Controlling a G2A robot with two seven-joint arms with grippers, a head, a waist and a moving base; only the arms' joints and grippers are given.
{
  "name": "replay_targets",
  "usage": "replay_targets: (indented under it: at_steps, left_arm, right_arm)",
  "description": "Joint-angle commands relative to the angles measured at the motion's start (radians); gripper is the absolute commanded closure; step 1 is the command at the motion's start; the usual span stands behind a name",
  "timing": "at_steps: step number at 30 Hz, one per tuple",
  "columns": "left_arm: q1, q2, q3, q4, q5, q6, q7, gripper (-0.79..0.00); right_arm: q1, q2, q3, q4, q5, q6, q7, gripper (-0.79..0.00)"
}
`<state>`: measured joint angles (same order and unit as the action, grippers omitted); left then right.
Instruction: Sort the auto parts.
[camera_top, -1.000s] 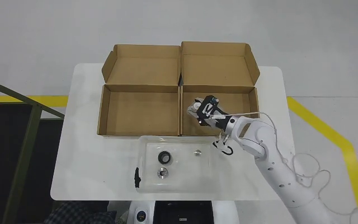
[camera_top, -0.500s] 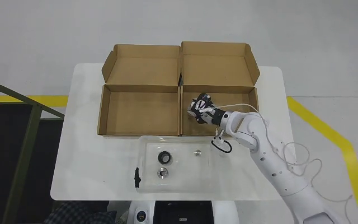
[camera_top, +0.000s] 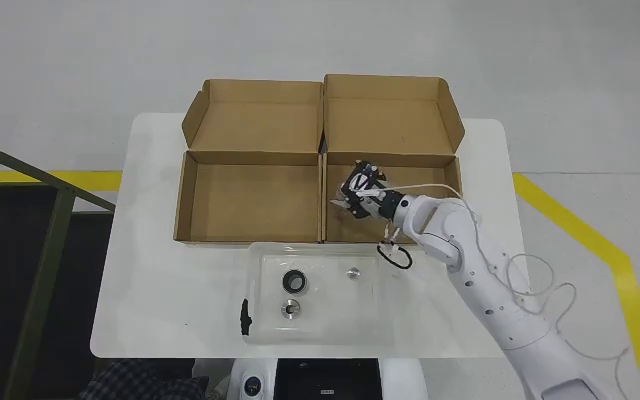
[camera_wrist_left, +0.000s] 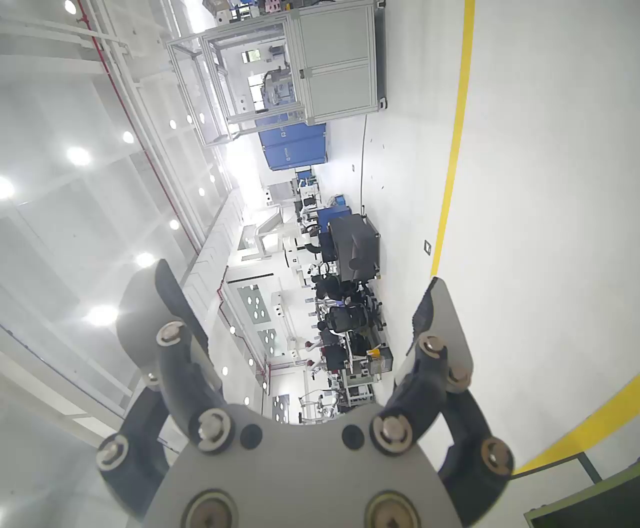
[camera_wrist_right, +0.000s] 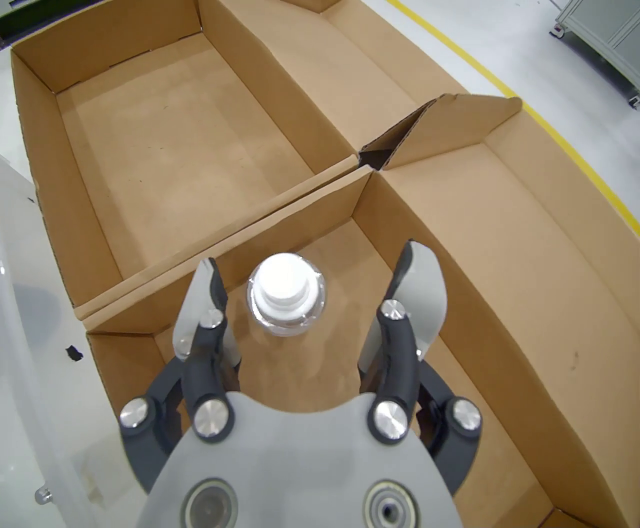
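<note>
Top view: the right gripper hangs over the left end of the right cardboard box on the white desk. A black ring and a metal piece lie in the clear tray nearer.

Left wrist view: the left gripper, spread and empty, points into the hall.

Right wrist view: jaws stand wide, touching nothing, around a round part. It is a white stepped core in a glossy clear shell, upright on the matte box floor, near the wall shared with the left box. Withdrawal looks best done straight up, fingers kept wide, lest a smooth pad tip the part.
</note>
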<state>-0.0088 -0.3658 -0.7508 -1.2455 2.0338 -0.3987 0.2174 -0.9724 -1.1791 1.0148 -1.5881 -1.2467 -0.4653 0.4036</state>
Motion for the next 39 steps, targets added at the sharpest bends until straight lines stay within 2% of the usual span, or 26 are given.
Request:
replay_targets:
  at_steps: [1, 11, 21, 29, 39]
  left_arm:
    - [0.0, 0.0, 0.0, 0.0, 0.0, 0.0, 0.0, -0.785]
    - [0.0, 0.0, 0.0, 0.0, 0.0, 0.0, 0.0, -0.785]
    - [0.0, 0.0, 0.0, 0.0, 0.0, 0.0, 0.0, -0.785]
    - [0.0, 0.0, 0.0, 0.0, 0.0, 0.0, 0.0, -0.785]
    - [0.0, 0.0, 0.0, 0.0, 0.0, 0.0, 0.0, -0.785]
  right_arm:
    - [-0.016, 0.004, 0.016, -0.038, 0.003, -0.005, 0.006, -0.785]
    - [-0.127, 0.033, 0.107, -0.306, 0.003, -0.089, 0.11, -0.785]
    - [-0.287, 0.066, 0.14, -0.552, -0.059, -0.254, 0.216, -0.785]
    - [-0.379, 0.084, 0.137, -0.592, -0.099, -0.336, 0.229, -0.785]
    - [-0.461, 0.101, 0.119, -0.593, -0.192, -0.383, 0.251, -0.785]
